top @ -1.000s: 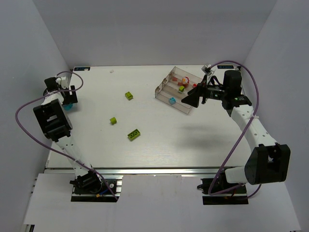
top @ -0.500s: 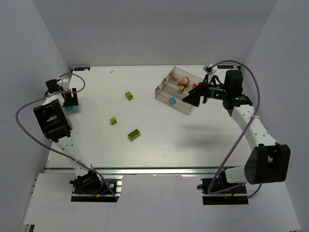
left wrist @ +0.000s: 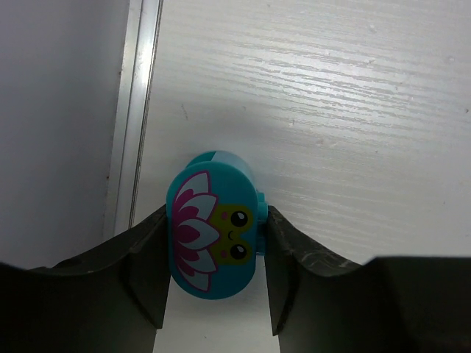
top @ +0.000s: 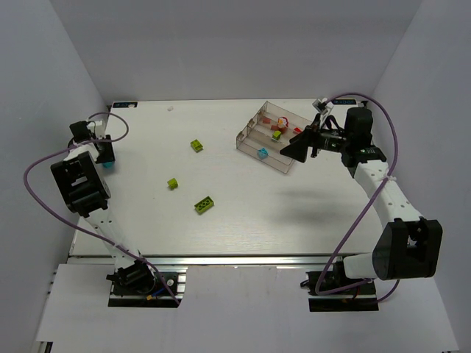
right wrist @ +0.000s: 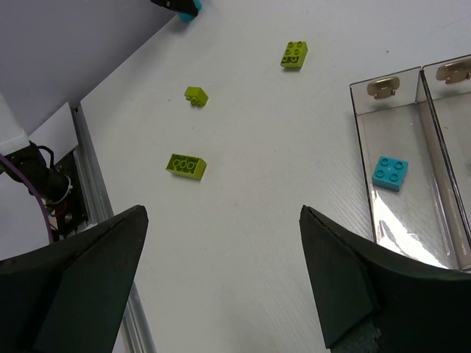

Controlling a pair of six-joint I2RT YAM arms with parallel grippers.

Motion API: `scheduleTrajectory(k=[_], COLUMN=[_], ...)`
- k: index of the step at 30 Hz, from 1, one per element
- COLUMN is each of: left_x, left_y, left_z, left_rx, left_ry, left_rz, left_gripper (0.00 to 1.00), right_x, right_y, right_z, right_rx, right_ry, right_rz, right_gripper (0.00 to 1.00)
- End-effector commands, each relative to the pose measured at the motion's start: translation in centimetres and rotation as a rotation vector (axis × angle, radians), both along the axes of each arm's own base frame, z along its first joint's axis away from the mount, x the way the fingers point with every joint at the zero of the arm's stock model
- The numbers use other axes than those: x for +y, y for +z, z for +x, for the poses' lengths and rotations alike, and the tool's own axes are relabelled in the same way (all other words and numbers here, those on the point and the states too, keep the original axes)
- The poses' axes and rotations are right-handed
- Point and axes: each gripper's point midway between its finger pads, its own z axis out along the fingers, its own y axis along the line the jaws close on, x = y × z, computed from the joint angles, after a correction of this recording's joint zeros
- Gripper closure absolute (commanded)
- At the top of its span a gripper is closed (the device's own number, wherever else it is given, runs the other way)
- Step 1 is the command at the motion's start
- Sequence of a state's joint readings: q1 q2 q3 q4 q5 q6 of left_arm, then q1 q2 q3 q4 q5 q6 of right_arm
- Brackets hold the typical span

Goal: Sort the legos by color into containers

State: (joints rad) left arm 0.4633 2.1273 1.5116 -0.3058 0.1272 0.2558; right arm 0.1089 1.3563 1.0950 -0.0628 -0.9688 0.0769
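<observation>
The left fingers (left wrist: 147, 272) are closed on both sides of a cyan lego (left wrist: 213, 228), which is set on the surface (left wrist: 331, 110) at its far left edge, where the left arm is stretched. A pink flower and a small face are shown on it only in the left wrist view. The right fingers (right wrist: 81, 272) are held wide apart over the surface beside the clear tray (right wrist: 401, 220). Three green legos (top: 204, 204) are seen loose mid-surface.

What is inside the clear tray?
A cyan brick lies in one compartment of the tray; red bricks lie farther back. The right gripper covers part of its right side.
</observation>
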Motion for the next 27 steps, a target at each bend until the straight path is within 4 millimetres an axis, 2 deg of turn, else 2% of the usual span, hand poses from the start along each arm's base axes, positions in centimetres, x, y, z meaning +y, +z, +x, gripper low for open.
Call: scheduleTrajectory(k=[1, 3, 5, 7, 8, 9, 10, 11, 12, 13, 14, 15, 16, 17, 18, 19, 22, 23, 25, 26, 27], left_x=[0.8, -0.2, -1.4, -4.0, -5.3, -7.1, -8.3, -10.0, -12.3, -15.2, -17.5, -20.1, -23.7, -25.8, -28.2, -32.0, -38.0, -41.4, -44.1, -46.4, -47.2], left_y=[5.1, 6.3, 8.4, 10.1, 12.6, 13.8, 15.2, 16.0, 16.7, 17.3, 17.4, 17.8, 18.1, 18.1, 19.2, 19.5, 20.8, 21.1, 22.4, 22.6, 22.9], left_z=[0.6, 1.3, 1.9, 2.7, 2.9, 3.1, 3.4, 2.6, 2.4, 2.4, 1.6, 0.9, 0.5, -0.1, -0.8, -1.6, -2.9, -3.9, -3.8, -4.4, -4.2], left_rx=[-0.110, -0.148, -0.211, -0.298, -0.358, -0.400, -0.454, -0.475, -0.489, -0.490, -0.482, -0.470, -0.450, -0.444, -0.453, -0.423, -0.377, -0.350, -0.361, -0.348, -0.353], left_ry=[0.047, 0.052, 0.054, 0.036, 0.031, 0.000, 0.017, 0.002, -0.062, -0.098, -0.138, -0.211, -0.268, -0.311, -0.376, -0.440, -0.552, -0.612, -0.613, -0.626, -0.590], left_rz=[0.035, -0.002, -0.038, -0.152, -0.197, -0.252, -0.319, -0.367, -0.433, -0.501, -0.553, -0.618, -0.679, -0.714, -0.745, -0.794, -0.864, -0.885, -0.911, -0.923, -0.926], left_gripper=[0.68, 0.80, 0.88, 1.00, 1.00, 1.00, 1.00, 1.00, 1.00, 1.00, 1.00, 1.00, 1.00, 1.00, 1.00, 1.00, 1.00, 1.00, 1.00, 1.00, 1.00], right_x=[-0.1, -0.2, -0.5, -0.9, -1.1, -1.3, -1.5, -1.7, -1.9, -2.2, -2.4, -2.8, -3.3, -3.9, -4.6, -5.1, -7.0, -8.7, -9.8, -10.5, -10.5], right_y=[1.5, 1.6, 1.4, 1.2, 1.0, 0.4, 0.1, 0.5, 0.6, 0.6, 0.7, 0.7, 0.8, 0.8, 0.8, 0.9, 1.2, 1.3, 1.4, 1.4, 1.6], right_z=[-0.4, -0.4, -0.2, 0.5, 0.7, 0.8, 1.2, 1.7, 1.8, 2.1, 2.2, 2.4, 2.8, 3.1, 3.6, 3.8, 4.7, 5.2, 5.4, 5.4, 5.2], right_rx=[-0.054, -0.060, -0.075, -0.094, -0.109, -0.103, -0.107, -0.142, -0.148, -0.151, -0.151, -0.155, -0.165, -0.170, -0.174, -0.181, -0.178, -0.167, -0.144, -0.135, -0.138], right_ry=[0.014, 0.008, -0.010, -0.054, -0.068, -0.083, -0.106, -0.115, -0.122, -0.135, -0.146, -0.164, -0.201, -0.231, -0.274, -0.298, -0.402, -0.457, -0.495, -0.510, -0.499], right_rz=[0.021, 0.020, 0.007, -0.017, -0.030, -0.039, -0.053, -0.054, -0.057, -0.061, -0.066, -0.070, -0.084, -0.092, -0.104, -0.110, -0.113, -0.109, -0.087, -0.078, -0.066], right_gripper=[0.11, 0.11, 0.11, 0.12, 0.12, 0.15, 0.24, 0.34, 0.46, 0.73, 0.89, 1.00, 1.00, 1.00, 1.00, 1.00, 1.00, 1.00, 1.00, 1.00, 1.00])
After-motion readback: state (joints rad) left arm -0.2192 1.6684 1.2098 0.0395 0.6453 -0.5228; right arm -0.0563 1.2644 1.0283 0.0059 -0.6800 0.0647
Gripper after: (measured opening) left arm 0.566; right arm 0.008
